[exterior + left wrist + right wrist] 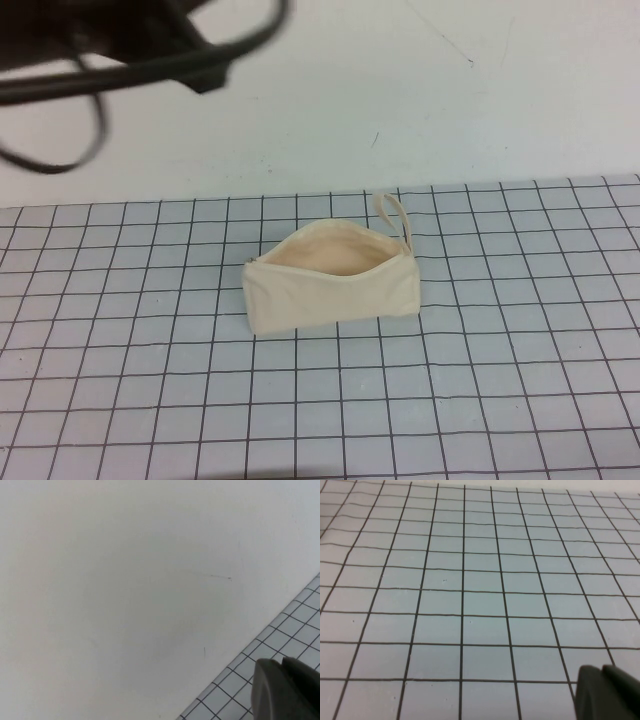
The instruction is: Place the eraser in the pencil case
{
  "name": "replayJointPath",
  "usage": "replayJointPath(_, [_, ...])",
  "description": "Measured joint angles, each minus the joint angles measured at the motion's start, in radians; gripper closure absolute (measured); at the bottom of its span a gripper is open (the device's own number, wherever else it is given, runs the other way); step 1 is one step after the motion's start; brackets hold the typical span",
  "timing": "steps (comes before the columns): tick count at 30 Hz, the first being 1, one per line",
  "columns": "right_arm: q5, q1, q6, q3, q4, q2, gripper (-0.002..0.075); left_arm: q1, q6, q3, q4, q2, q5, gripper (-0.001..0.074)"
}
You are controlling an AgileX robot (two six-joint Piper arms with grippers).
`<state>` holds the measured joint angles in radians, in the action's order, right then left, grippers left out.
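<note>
The pencil case (330, 280) is a cream-white fabric pouch standing on the grid mat in the middle of the high view. Its zip mouth is open and shows the pale peach lining, and its loop strap (395, 215) points to the far side. The eraser shows in no view. My left gripper (283, 666) is shut and empty, high above the table; its arm (150, 60) is a dark blur at the far left, well away from the pouch. My right gripper (603, 672) is shut and empty above bare grid mat, outside the high view.
The grey grid mat (500, 400) covers the near part of the table. Beyond its far edge lies a plain white surface (420, 100). Dark cables (60, 150) hang from the left arm at the far left.
</note>
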<state>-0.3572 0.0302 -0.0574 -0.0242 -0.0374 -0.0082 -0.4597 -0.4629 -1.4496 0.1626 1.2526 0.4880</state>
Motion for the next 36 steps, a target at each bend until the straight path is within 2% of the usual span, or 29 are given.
replayJointPath(8, [0.000,0.000,0.000,0.000,0.000,0.000,0.0727,0.000,0.006,0.000,-0.010,-0.144,0.053,0.0735])
replayJointPath(30, [0.000,0.000,0.000,0.000,0.000,0.000,0.0727,0.000,-0.026,0.002,-0.055,-0.165,0.097,0.0735])
replayJointPath(33, [0.000,0.000,0.000,0.000,0.000,0.000,0.0727,0.005,-0.008,0.038,-0.055,-0.221,0.112,0.0735])
replayJointPath(36, [0.000,0.000,0.000,0.000,0.000,0.000,0.0727,0.049,0.032,0.126,-0.022,-0.302,0.121,0.0735])
